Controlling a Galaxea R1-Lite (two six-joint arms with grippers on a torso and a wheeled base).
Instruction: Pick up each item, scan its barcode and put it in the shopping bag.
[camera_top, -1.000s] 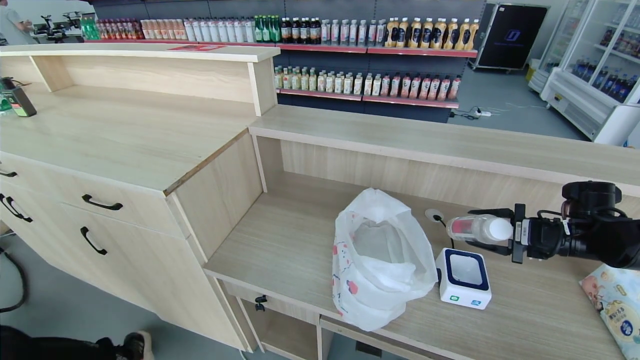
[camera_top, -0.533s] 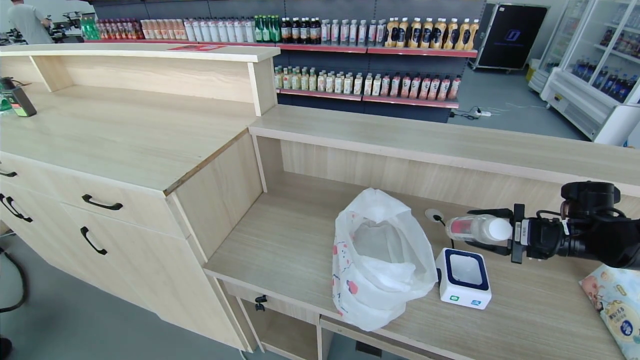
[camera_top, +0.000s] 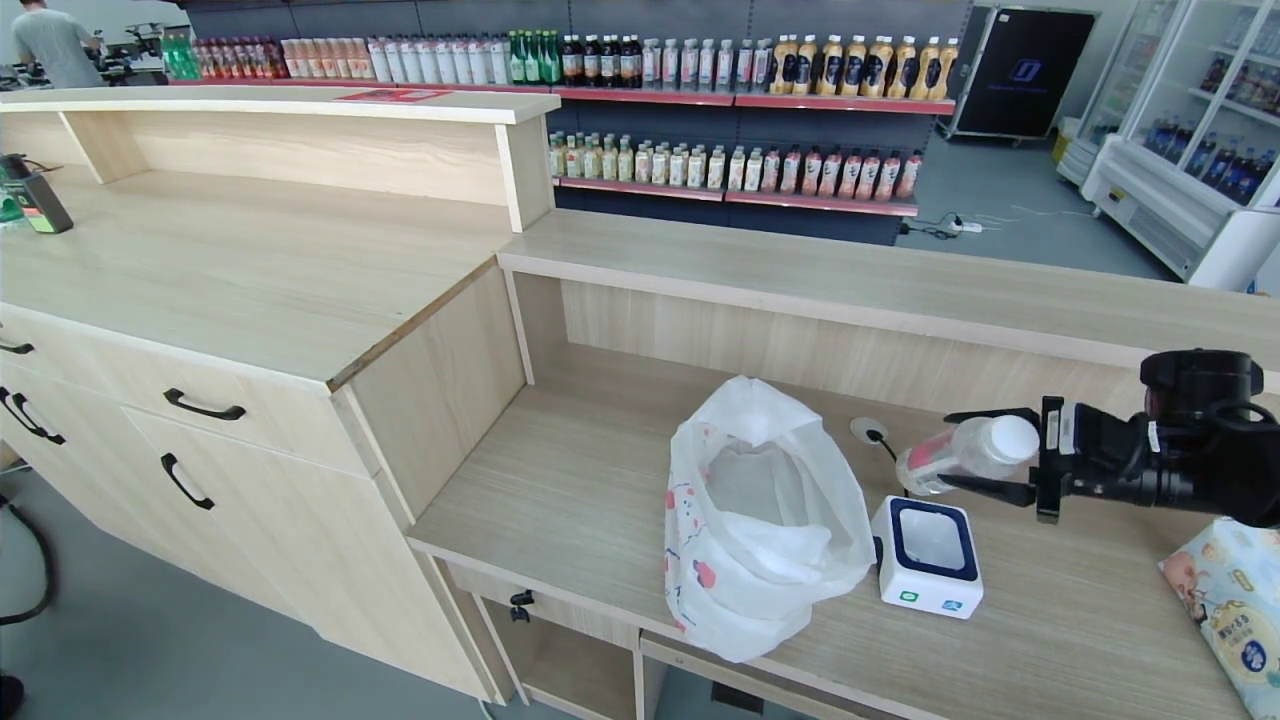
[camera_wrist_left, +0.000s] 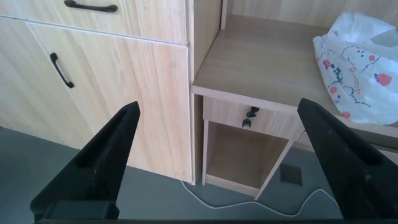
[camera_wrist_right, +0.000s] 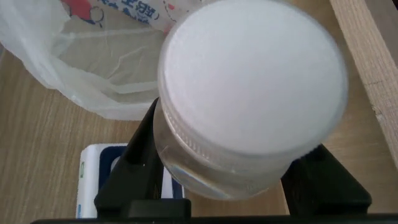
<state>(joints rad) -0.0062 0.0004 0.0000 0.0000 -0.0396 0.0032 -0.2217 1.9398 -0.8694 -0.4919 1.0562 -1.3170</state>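
Note:
My right gripper (camera_top: 975, 453) is shut on a clear plastic bottle (camera_top: 965, 452) with a white cap and pink label, held sideways and tilted slightly down above the white barcode scanner (camera_top: 928, 556). In the right wrist view the bottle's white cap (camera_wrist_right: 252, 78) sits between the black fingers (camera_wrist_right: 134, 168), with the scanner (camera_wrist_right: 99, 186) below. The white shopping bag (camera_top: 760, 510) stands open just left of the scanner. My left gripper (camera_wrist_left: 217, 155) hangs open, off the counter's front, near the cabinet drawers.
A pastel wipes pack (camera_top: 1230, 605) lies at the counter's right edge. A cable grommet (camera_top: 868, 431) sits behind the scanner. The raised counter ledge (camera_top: 850, 270) runs behind the work area. A taller counter (camera_top: 230, 270) with drawers stands to the left.
The right gripper has shifted slightly right and up, and the bottle has tilted so its far end points down toward the scanner.

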